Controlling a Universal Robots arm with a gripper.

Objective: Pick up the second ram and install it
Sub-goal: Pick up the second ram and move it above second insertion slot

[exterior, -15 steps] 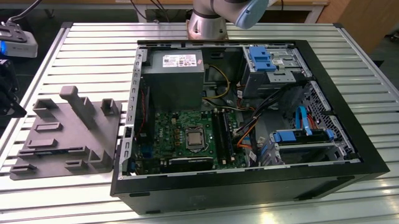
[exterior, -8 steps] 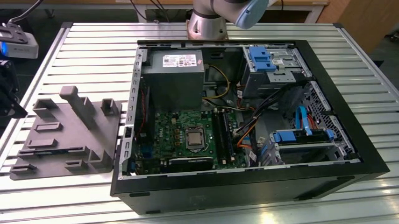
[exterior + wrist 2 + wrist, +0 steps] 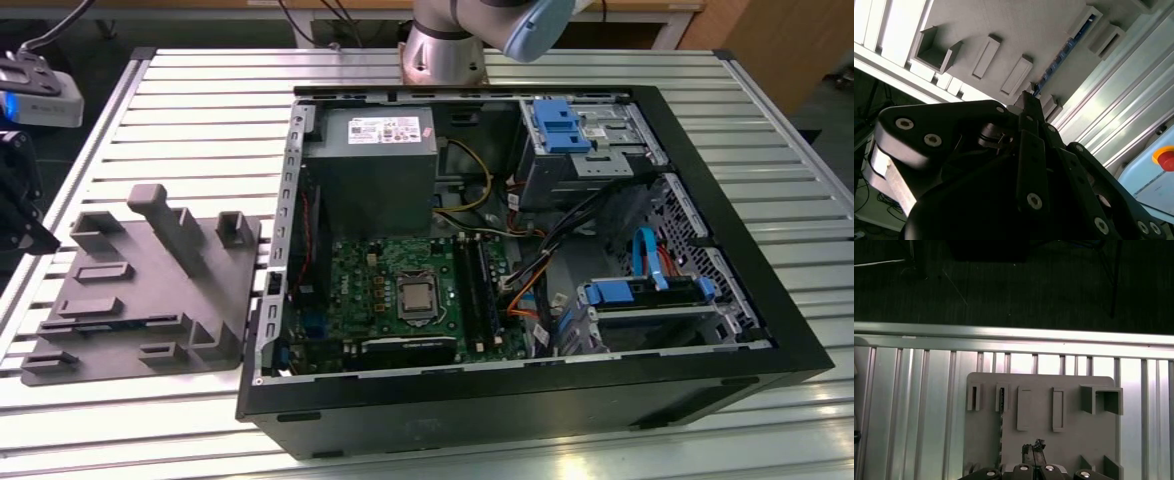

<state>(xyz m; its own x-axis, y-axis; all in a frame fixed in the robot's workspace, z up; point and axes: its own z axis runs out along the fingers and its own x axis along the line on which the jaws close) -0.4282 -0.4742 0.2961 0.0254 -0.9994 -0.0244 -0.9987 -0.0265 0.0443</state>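
Second ram (image 3: 1000, 430) on its long edge in a narrow slot of the gray tray (image 3: 984, 440), seen from above in the first wrist view as a thin dark strip. Same ram (image 3: 1054, 64) in the second wrist view as a dark line flecked with blue, running across the tray (image 3: 1019, 30). Not gripped, not touched.

Gripper (image 3: 1034, 447) above the tray, tips still well above the ram's slot. In the second wrist view, gripper (image 3: 1026, 102) near one end of the strip. Fingers drawn together or very nearly so, with nothing between them.

Around the ram, further slots and raised blocks of the tray. Under the tray, the slatted metal table (image 3: 914, 405).

In the exterior view, tray (image 3: 147, 295) toward the left of the table (image 3: 200, 110). To the exterior view's right of it, an open black computer case (image 3: 534, 400) lying on its side. Inside, a green motherboard (image 3: 387, 270) with a processor (image 3: 416, 297) near its middle and long black sockets (image 3: 474, 280) just beside that; cannot tell whether any stick sits in them. Gray power supply (image 3: 374, 170) beyond the board, blue drive brackets (image 3: 561, 125) and orange cables (image 3: 527, 285) toward the exterior view's right. Base of the arm (image 3: 447, 45) behind the case. Red button (image 3: 1166, 160) on a pale box past the table's edge in the second wrist view.
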